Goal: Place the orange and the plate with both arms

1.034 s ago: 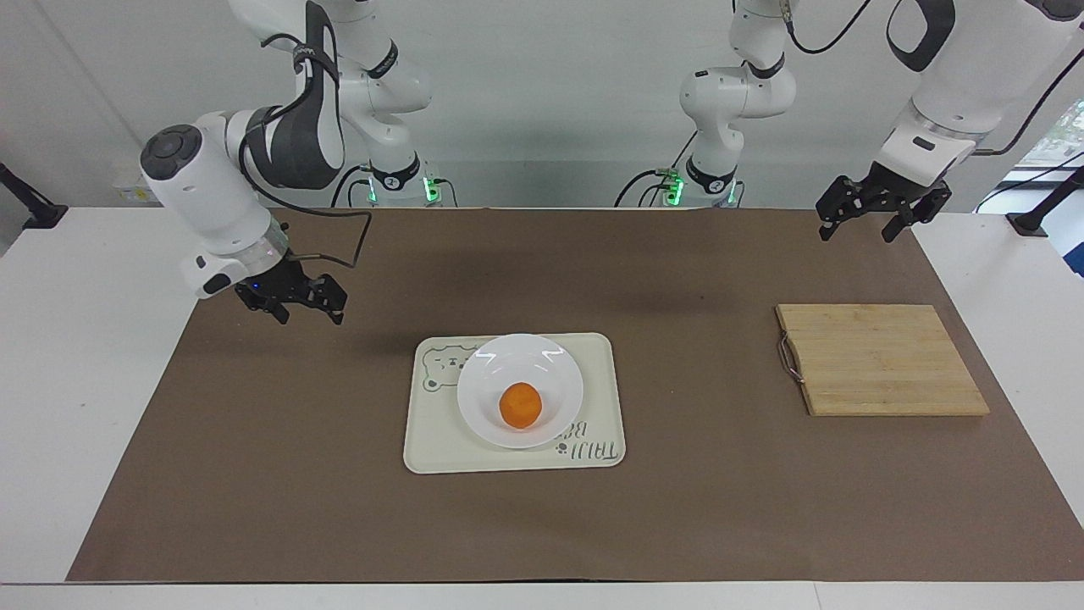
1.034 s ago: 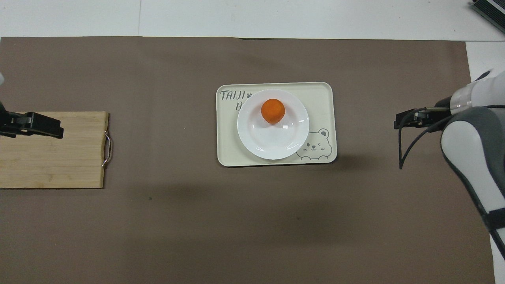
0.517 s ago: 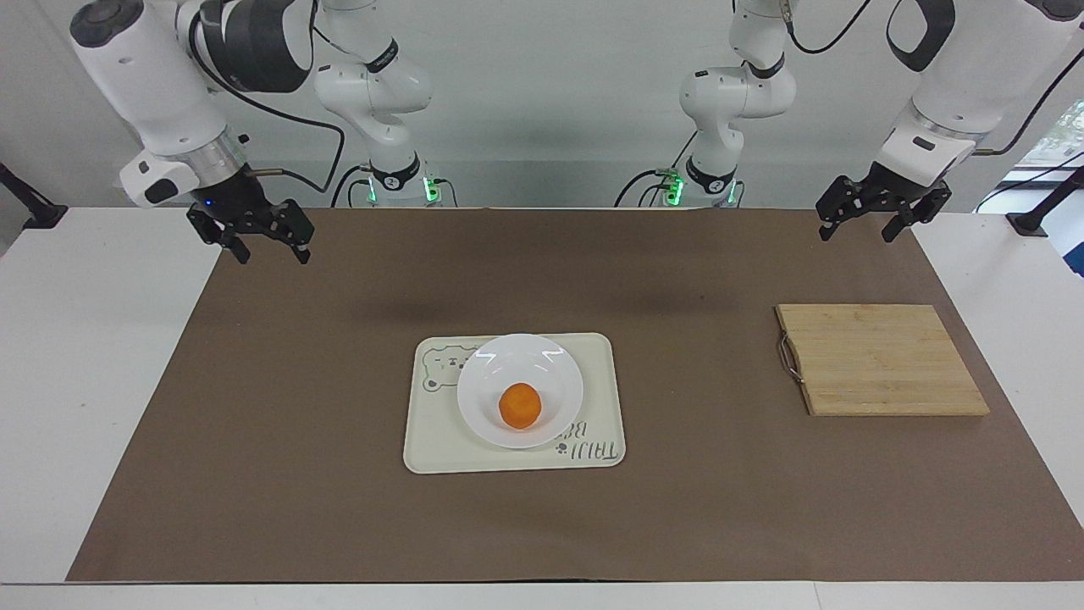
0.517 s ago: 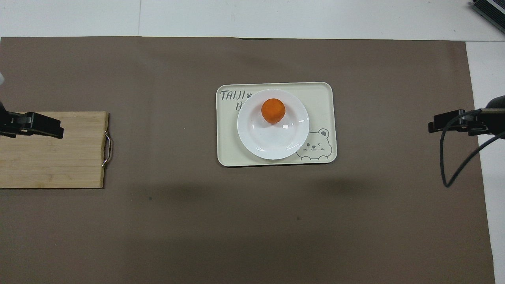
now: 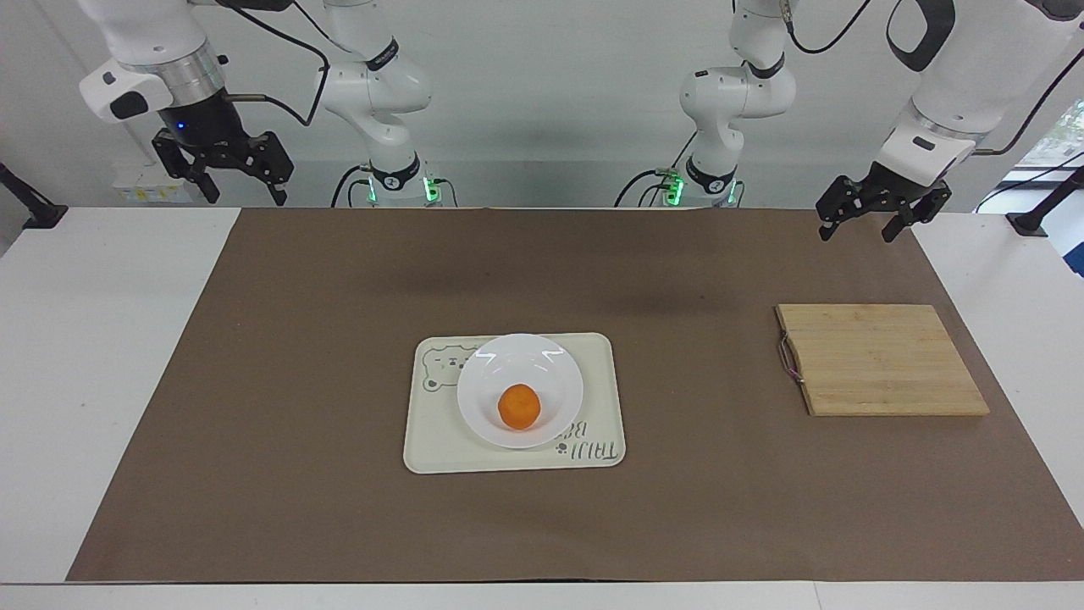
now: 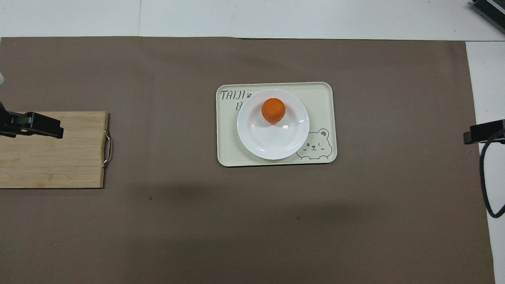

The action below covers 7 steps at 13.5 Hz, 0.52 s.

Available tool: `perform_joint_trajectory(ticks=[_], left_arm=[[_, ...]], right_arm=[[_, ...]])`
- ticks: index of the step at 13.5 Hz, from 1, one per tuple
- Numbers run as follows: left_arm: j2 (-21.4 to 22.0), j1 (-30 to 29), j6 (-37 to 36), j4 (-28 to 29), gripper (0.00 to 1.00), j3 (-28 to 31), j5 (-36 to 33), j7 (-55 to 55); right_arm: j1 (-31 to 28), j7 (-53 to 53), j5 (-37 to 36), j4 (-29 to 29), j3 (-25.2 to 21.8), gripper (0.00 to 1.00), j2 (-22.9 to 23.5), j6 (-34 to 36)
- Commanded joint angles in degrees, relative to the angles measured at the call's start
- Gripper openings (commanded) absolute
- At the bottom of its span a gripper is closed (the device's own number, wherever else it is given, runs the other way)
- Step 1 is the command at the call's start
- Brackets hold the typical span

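The small orange [image 5: 518,406] [image 6: 273,111] lies in the white plate [image 5: 546,366] [image 6: 272,140], off its centre on the side away from the robots. The plate rests on the cream bear tray [image 5: 434,440] [image 6: 320,98] in the middle of the brown mat. My right gripper [image 5: 243,197] [image 6: 483,132] hangs high and open over the mat's border at the right arm's end, holding nothing. My left gripper [image 5: 855,234] [image 6: 32,125] waits open and empty in the air over the cutting board's end of the mat. Both grippers are well apart from the tray.
A bamboo cutting board [image 5: 881,360] [image 6: 51,157] with a metal handle lies flat at the left arm's end of the mat. White tabletop borders the mat on all sides but the robots'. A black cable loops down from the right wrist.
The right arm has lifted and drawn back from beside the tray to its own end of the table, its gripper still open. The left arm, orange and plate have not moved.
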<state>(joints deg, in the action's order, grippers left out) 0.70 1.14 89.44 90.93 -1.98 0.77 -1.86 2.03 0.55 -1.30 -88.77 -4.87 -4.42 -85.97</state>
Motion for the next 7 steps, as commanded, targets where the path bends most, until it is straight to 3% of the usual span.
perform_joint_trajectory(ticks=[1, 7], left_arm=[[-0.3, 0.0, 0.0, -0.7, 1.0, 0.1, -0.4, -0.7], [-0.3, 0.0, 0.0, -0.7, 1.0, 0.1, -0.4, -0.7]], right_arm=[[0.2, -1.3, -1.5, -2.2, 0.7, 1.0, -1.1, -0.5], [0.2, -0.5, -0.8, -4.7, 0.7, 1.0, -2.1, -1.4]])
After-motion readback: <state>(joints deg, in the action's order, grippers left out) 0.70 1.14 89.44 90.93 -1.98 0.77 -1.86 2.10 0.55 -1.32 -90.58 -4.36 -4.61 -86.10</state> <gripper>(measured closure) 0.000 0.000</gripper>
